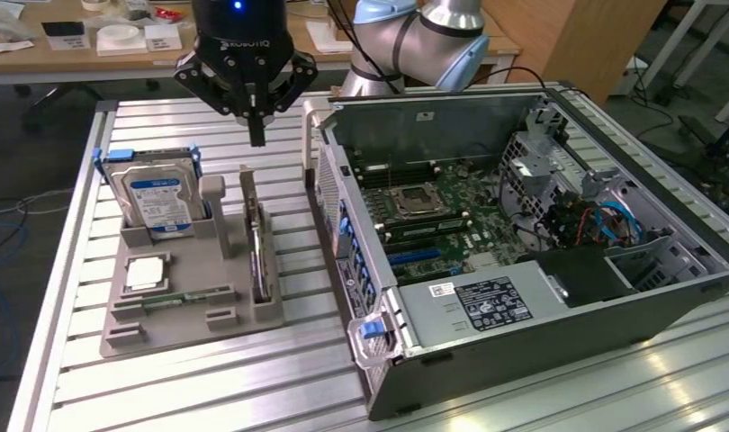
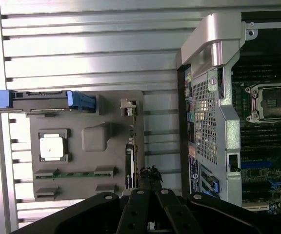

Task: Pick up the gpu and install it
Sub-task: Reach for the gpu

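Observation:
The gpu is a thin dark card standing on edge in a slot of the grey holder on the table. Seen from the wrist, the gpu appears edge-on in that holder. My gripper hangs in the air above the right side of the holder, shut, with nothing between its fingers. In the wrist view the gripper sits just beside the card's edge, apart from it.
The open computer case lies at the exterior view's right, its motherboard exposed. The holder also carries a hard drive, a processor chip and a green memory stick. A desk stands behind.

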Controlling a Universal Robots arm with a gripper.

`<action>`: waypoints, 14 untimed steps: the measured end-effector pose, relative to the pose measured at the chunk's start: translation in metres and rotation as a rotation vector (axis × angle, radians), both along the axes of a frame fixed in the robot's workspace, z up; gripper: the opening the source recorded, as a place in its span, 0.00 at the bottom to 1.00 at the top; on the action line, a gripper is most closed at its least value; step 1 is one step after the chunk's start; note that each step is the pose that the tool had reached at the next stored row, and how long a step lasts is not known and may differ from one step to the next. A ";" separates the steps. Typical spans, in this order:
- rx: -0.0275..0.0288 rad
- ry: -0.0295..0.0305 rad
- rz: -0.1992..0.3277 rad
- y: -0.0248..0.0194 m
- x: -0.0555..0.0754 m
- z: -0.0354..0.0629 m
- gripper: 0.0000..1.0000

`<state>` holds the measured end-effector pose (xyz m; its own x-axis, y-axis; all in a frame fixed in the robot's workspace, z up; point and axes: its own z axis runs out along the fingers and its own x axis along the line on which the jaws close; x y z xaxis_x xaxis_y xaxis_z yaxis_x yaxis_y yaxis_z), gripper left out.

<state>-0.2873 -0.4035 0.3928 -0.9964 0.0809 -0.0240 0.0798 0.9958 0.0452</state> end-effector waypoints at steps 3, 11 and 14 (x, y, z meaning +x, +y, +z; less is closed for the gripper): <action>-0.0001 0.0002 0.000 -0.0010 0.000 0.0000 0.11; -0.0001 0.0001 0.000 -0.0016 -0.001 0.0000 0.11; -0.0001 0.0001 0.000 -0.0016 -0.001 0.0000 0.11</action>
<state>-0.2879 -0.4051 0.3928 -0.9964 0.0809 -0.0238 0.0798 0.9958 0.0451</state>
